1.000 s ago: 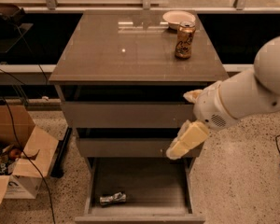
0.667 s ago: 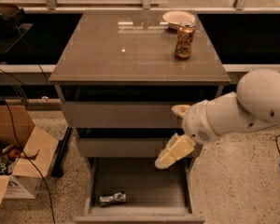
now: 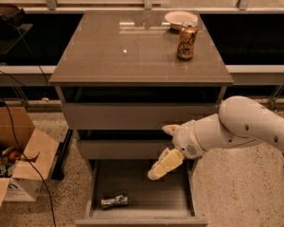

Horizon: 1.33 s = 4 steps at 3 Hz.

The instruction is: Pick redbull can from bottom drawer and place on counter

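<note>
Gripper (image 3: 159,152) above bottom drawer (image 3: 132,183) — its front panel cut off

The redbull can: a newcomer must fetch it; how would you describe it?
Find the grey drawer cabinet; its bottom drawer is pulled open. Below-left of the gripper hovering there, the redbull can lies on its side, small, silvery and crushed, unlike the upright orange can on the counter.

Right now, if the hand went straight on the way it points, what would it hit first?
The hand, above the open bottom drawer, points down-left. In the image that line runs to the redbull can lying on the drawer floor; depth is unclear, so it may meet bare floor first.
</note>
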Each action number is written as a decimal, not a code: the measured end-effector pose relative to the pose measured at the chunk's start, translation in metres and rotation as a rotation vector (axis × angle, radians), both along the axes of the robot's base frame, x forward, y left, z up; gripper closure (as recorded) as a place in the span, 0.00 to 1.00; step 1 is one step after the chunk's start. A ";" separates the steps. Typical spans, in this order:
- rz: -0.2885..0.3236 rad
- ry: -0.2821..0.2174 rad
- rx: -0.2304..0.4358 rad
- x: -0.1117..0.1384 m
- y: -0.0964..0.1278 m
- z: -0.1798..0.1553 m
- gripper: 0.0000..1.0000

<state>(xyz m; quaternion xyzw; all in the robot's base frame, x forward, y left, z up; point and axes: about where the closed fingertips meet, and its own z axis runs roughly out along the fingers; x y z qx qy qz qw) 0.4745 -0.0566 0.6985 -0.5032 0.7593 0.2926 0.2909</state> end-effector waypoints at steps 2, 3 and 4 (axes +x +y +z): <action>0.026 0.114 0.003 -0.009 0.036 -0.077 0.00; 0.055 0.124 0.048 -0.015 0.047 -0.121 0.00; 0.075 0.137 0.086 -0.018 0.061 -0.169 0.00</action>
